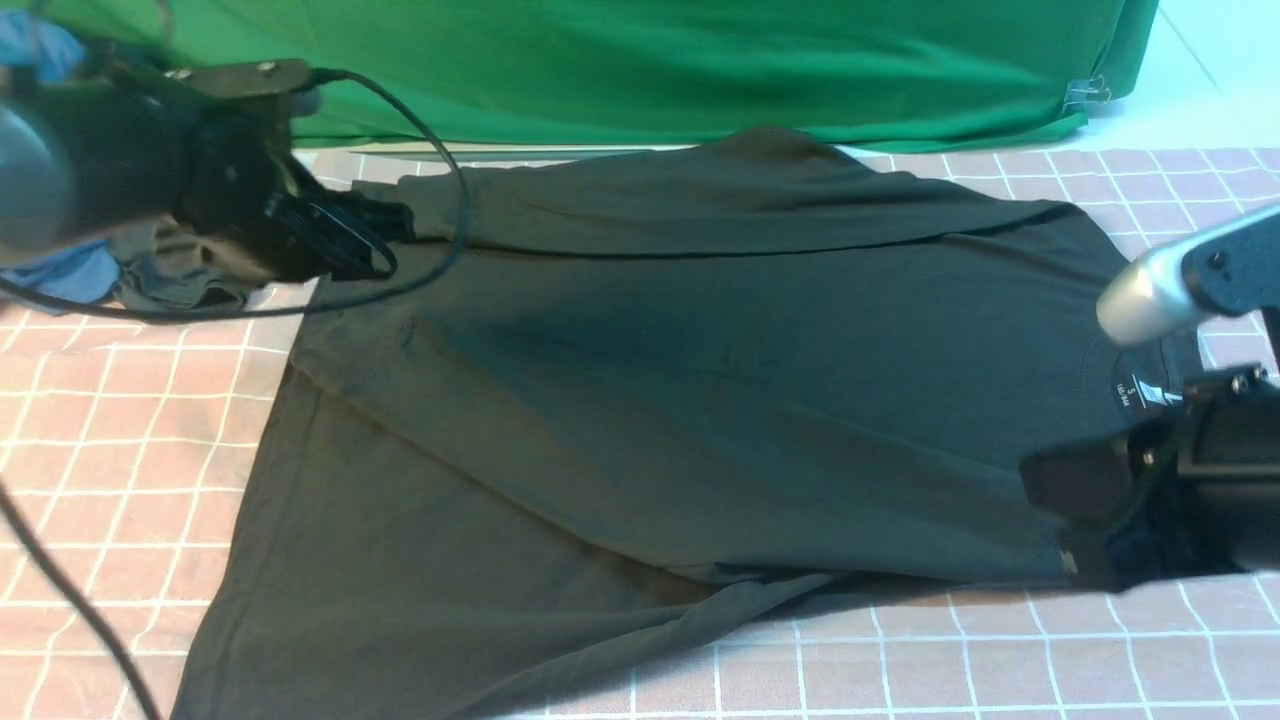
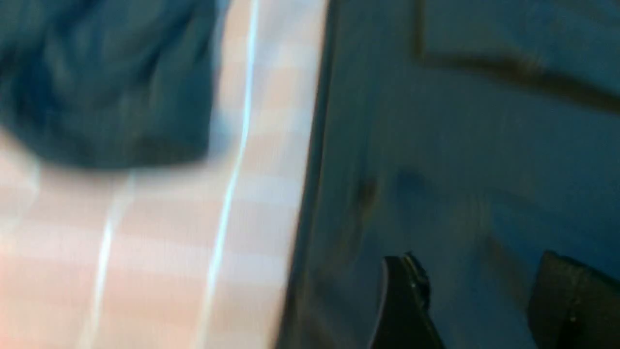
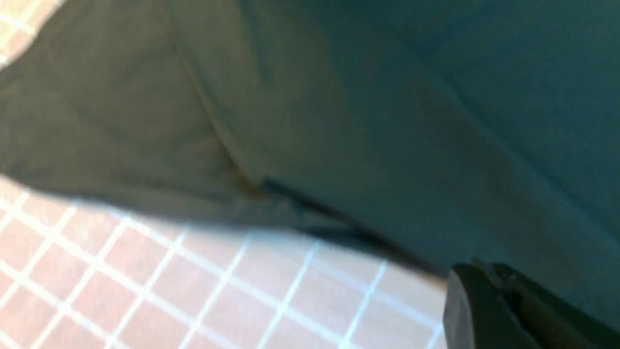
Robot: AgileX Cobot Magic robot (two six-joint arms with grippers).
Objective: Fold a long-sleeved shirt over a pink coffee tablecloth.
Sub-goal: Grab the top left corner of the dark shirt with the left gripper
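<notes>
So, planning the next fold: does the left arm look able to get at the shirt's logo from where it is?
Probably not directly: the left gripper is at the far side, and the right gripper sits close beside the logo.

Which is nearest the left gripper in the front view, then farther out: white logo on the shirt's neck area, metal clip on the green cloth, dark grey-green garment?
1. dark grey-green garment: just left of the left gripper
2. metal clip and white logo: both far right; too close to call
</notes>
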